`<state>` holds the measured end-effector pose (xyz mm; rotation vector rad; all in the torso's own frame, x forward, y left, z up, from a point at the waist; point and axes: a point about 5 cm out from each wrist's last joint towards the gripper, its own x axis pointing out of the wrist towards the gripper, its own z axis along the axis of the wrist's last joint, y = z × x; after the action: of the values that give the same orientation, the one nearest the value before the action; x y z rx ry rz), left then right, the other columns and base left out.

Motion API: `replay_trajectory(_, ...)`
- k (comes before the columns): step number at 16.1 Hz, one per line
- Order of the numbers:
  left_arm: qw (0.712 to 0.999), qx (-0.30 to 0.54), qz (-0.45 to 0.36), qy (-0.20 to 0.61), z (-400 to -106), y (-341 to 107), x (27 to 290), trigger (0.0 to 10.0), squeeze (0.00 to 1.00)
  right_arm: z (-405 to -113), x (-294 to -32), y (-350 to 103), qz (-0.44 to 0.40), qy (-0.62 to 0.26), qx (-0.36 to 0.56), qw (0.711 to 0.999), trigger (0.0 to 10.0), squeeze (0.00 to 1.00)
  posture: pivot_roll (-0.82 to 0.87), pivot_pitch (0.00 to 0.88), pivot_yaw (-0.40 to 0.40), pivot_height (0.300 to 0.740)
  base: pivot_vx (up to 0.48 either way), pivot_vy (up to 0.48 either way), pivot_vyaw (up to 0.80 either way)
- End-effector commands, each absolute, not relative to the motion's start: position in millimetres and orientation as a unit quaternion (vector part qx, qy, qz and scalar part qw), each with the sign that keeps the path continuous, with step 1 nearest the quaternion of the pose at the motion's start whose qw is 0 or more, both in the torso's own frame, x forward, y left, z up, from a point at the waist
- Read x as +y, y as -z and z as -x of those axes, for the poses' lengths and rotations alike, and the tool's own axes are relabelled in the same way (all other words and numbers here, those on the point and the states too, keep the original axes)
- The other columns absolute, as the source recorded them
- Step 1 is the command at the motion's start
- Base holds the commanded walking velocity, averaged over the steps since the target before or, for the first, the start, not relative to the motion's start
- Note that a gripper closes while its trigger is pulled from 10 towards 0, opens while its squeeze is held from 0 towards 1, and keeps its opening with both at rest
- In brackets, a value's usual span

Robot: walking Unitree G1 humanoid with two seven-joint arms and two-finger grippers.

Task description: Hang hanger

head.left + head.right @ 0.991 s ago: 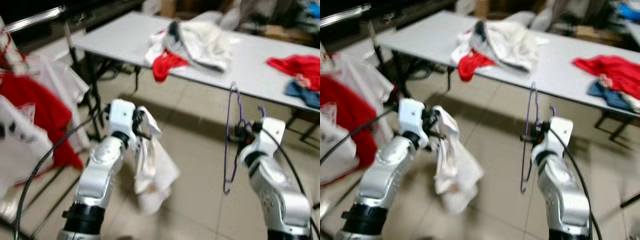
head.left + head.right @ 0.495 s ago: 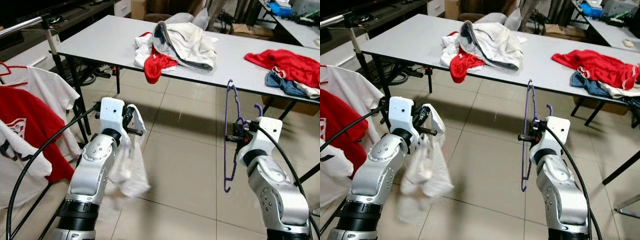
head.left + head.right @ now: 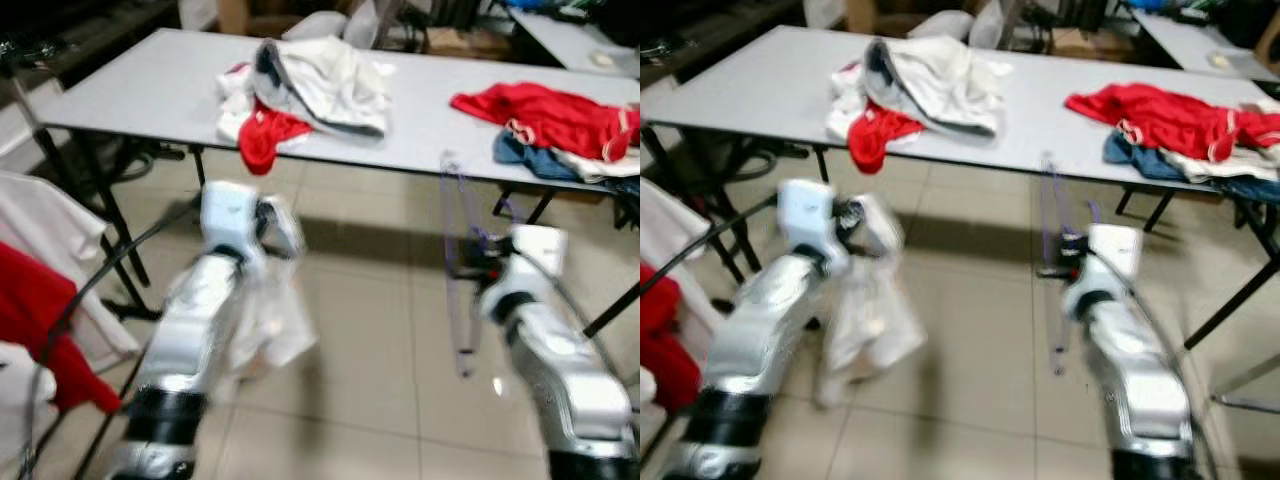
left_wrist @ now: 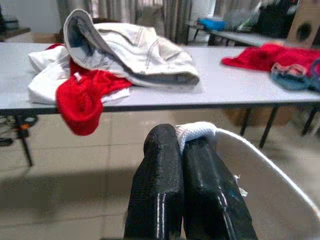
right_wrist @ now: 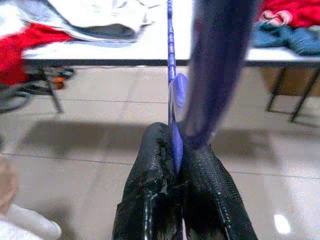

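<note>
A purple wire hanger (image 3: 455, 262) hangs upright in front of the grey table (image 3: 420, 130), with my right gripper (image 5: 175, 145) shut on its thin wire (image 5: 171, 60). My left gripper (image 4: 181, 137) is shut on the edge of a white garment (image 4: 260, 185) (image 3: 272, 310), which droops below the left arm toward the tiled floor. Both arms are raised side by side, the hanger to the right of the garment and apart from it. The head views are blurred.
The grey table holds a white and red clothes pile (image 3: 300, 85) at left and red and blue clothes (image 3: 545, 125) at right. At far left, red and white shirts (image 3: 40, 300) hang on a rack with black legs (image 3: 115, 255). Tiled floor (image 3: 370, 400) lies below.
The camera has swung left to right and closer to the table; the rack has slid toward the left edge. Both grippers keep their hold, and the garment swings below the left arm.
</note>
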<state>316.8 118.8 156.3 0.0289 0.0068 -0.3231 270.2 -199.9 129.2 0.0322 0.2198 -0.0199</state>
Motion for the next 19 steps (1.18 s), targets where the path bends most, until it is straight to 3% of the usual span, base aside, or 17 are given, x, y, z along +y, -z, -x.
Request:
replay_trajectory(1, 0.990, 0.001, -0.021, 0.142, -318.3, -157.5, 132.3, 10.0, 0.00, -272.5, -192.4, -133.2, -0.019, -0.007, 0.097, 0.995, 10.0, 0.00, -0.04, 0.008, -0.036, 0.740, 0.364, 0.000, 0.00)
replay_trajectory(4, 0.989, -0.001, -0.022, 0.143, -320.5, -159.0, 133.8, 10.0, 0.00, -272.3, -191.8, -135.5, -0.007, -0.022, 0.091, 0.996, 10.0, 0.00, -0.04, 0.008, -0.034, 0.740, 0.370, 0.000, 0.00)
replay_trajectory(10, 0.987, -0.023, -0.042, 0.155, -335.8, -175.0, 135.1, 10.0, 0.00, -277.9, -199.0, -158.3, 0.040, -0.136, 0.060, 0.988, 10.0, 0.00, -0.04, 0.000, -0.059, 0.740, 0.366, 0.000, 0.00)
replay_trajectory(13, 0.984, -0.041, -0.053, 0.167, -343.6, -189.7, 130.9, 10.0, 0.00, -265.0, -200.1, -175.2, 0.103, -0.277, 0.064, 0.953, 10.0, 0.00, -0.04, 0.000, -0.070, 0.740, 0.365, 0.000, 0.00)
replay_trajectory(19, 0.979, -0.048, -0.075, 0.185, -353.6, -200.9, 124.7, 10.0, 0.00, -247.1, -209.3, -178.8, 0.155, -0.367, 0.107, 0.911, 10.0, 0.00, -0.04, 0.000, -0.054, 0.740, 0.363, 0.000, 0.00)
